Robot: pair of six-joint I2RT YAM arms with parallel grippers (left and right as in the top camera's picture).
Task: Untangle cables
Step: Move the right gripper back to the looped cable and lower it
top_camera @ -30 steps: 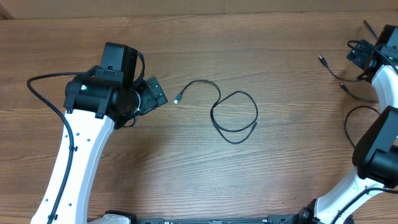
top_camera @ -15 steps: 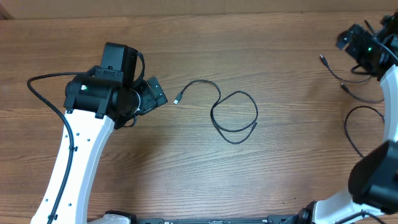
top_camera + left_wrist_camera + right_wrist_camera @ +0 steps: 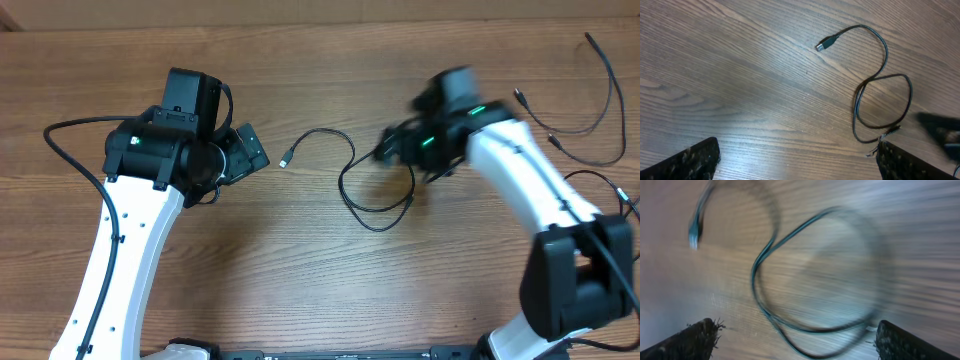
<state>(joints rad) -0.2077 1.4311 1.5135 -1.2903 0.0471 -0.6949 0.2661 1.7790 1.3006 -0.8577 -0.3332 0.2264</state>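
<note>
Cable loop lies beneath right hand.

Wooden table: brown top, grain running left to right, darker and lighter streaks throughout. Far edge visible along top of overhead view, paler tan strip beyond it. Soft glare patch on wood in left wrist view. Right wrist view blurred, streaked grain still discernible.

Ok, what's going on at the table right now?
The right arm is motion-blurred over the looped cable mid-table. The right tool is open above the loop, gripping nothing. The left tool, also open and empty, hovers just left of that cable's plug end. Other cables lie loose at the table's far right.
</note>
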